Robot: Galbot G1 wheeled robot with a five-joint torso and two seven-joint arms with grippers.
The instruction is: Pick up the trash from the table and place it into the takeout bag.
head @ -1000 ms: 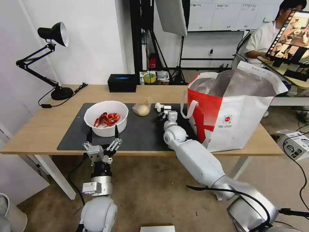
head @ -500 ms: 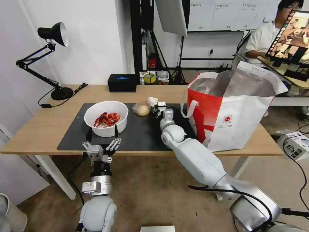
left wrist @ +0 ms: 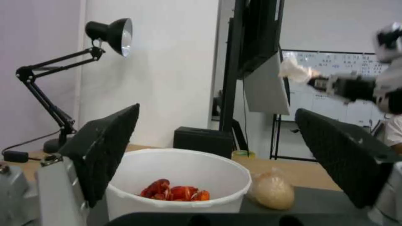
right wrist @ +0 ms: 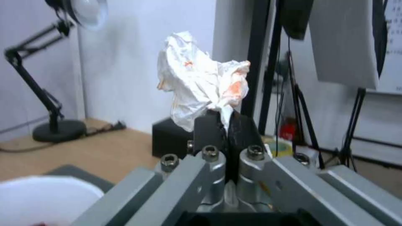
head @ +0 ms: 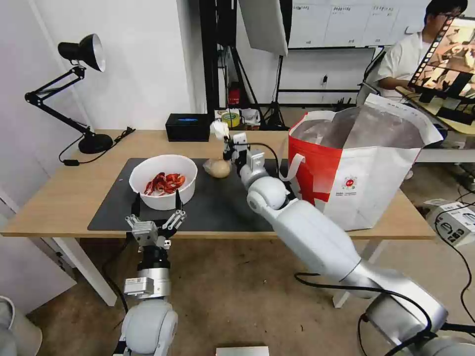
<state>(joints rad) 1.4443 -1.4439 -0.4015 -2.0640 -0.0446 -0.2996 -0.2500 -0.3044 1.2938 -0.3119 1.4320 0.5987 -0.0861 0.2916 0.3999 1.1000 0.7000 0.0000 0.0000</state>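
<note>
left gripper (head: 157, 223): lower left of the head view, at the near edge of the table (head: 59, 198), jaws spread wide and holding nothing; in the left wrist view its dark pads (left wrist: 106, 147) stand either side of the bowl without touching it.
white bowl of crayfish shells (head: 163, 187): left-centre on the dark grey mat (head: 217, 207); rigid, likely the heaviest item, and its load could spill if tipped, so a grip on the rim, kept level, looks wisest.
bagged bun (head: 217, 168): centre of the frame, just beside the bowl; soft, light, film probably slippery; pinch the loose plastic rather than the bun.
crumpled tissue (right wrist: 201, 84): centre, a little above the bun and clear of the mat; white with orange stains, feather-light, limp, crushes freely; any fold serves as a hold.
right gripper (right wrist: 224, 124): centre of the head view, raised over the mat, jaws closed tight on the tissue's lower fold.
takeout bag (head: 361, 173): right of the frame, upright on the table, mouth open, foil lining showing; soft-walled, may tip or give way if bumped.
</note>
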